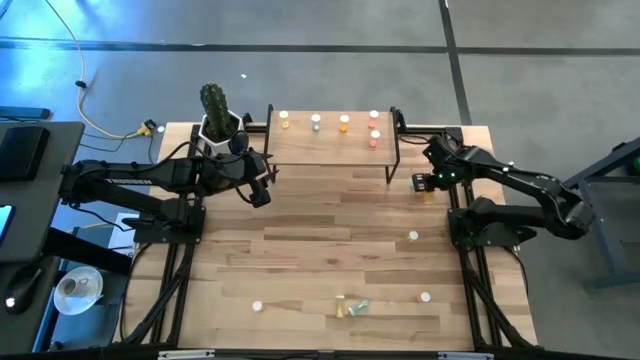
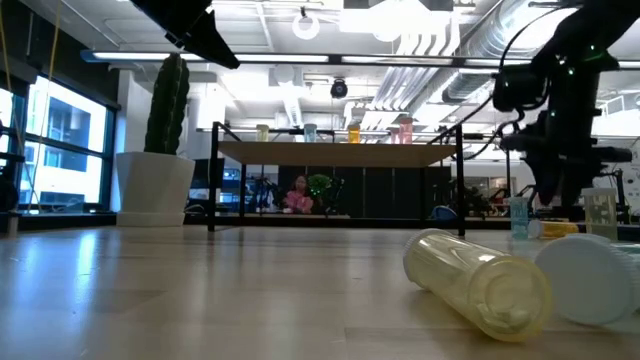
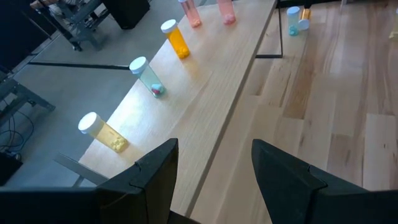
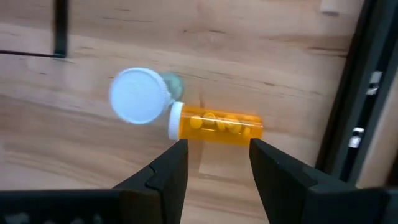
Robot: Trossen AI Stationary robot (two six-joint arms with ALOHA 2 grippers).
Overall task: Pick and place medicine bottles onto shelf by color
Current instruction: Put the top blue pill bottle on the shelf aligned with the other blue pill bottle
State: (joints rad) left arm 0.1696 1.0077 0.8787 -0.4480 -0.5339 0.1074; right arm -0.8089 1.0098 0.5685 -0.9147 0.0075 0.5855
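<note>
— Bottles: where? Any labels?
— Five upright on shelf [image 1: 330, 140]: yellow [image 3: 102, 132], green [image 3: 147, 76], orange [image 3: 175, 39], two pink at right end [image 1: 374, 129]. Others scattered on near table [image 1: 330, 260]; pale one [image 2: 478, 280] lying close to low camera. No readable writing.
— Grippers?
— Left gripper [image 3: 214, 177] spread, empty, above shelf's left end. Right gripper [image 4: 217, 171] spread, over lying orange bottle [image 4: 214, 126] beside upright green one [image 4: 142, 94], right of shelf.
— Hidden? Surroundings?
— Pink bottles cut off in left wrist view. Cactus pot [image 1: 219, 130] left of shelf. Seated person [image 2: 297, 195] beyond, under shelf.
</note>
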